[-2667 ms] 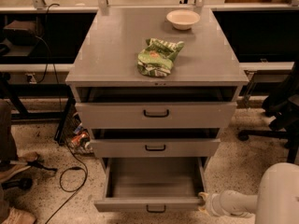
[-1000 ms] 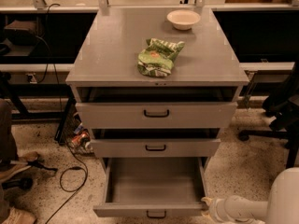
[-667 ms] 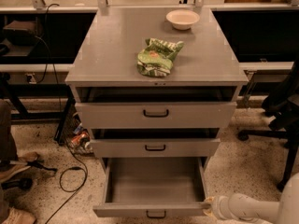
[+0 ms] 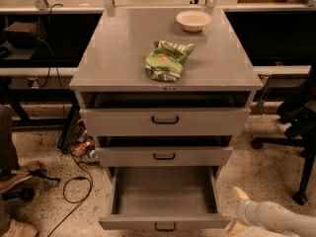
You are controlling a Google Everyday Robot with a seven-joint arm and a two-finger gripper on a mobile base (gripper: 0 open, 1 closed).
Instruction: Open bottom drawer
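Note:
The bottom drawer point(image 4: 163, 222) of the grey cabinet is pulled far out, and its empty inside faces up. Its small black bar handle point(image 4: 165, 226) sits at the lower edge of the view. My gripper point(image 4: 236, 210) is low on the right, just beside the drawer's front right corner and apart from it. Its two pale fingers point(image 4: 240, 193) are spread and hold nothing. The white arm runs off to the lower right.
The middle drawer point(image 4: 164, 156) and top drawer point(image 4: 165, 120) stand slightly ajar. A green snack bag point(image 4: 165, 59) and a white bowl point(image 4: 193, 19) lie on the cabinet top. A chair base point(image 4: 296, 147) stands to the right. Cables point(image 4: 74, 181) and shoes point(image 4: 17, 172) lie on the floor to the left.
The bottom drawer has come out a little further. My gripper has moved right, away from the drawer's front corner, and the arm has drawn back toward the lower right.

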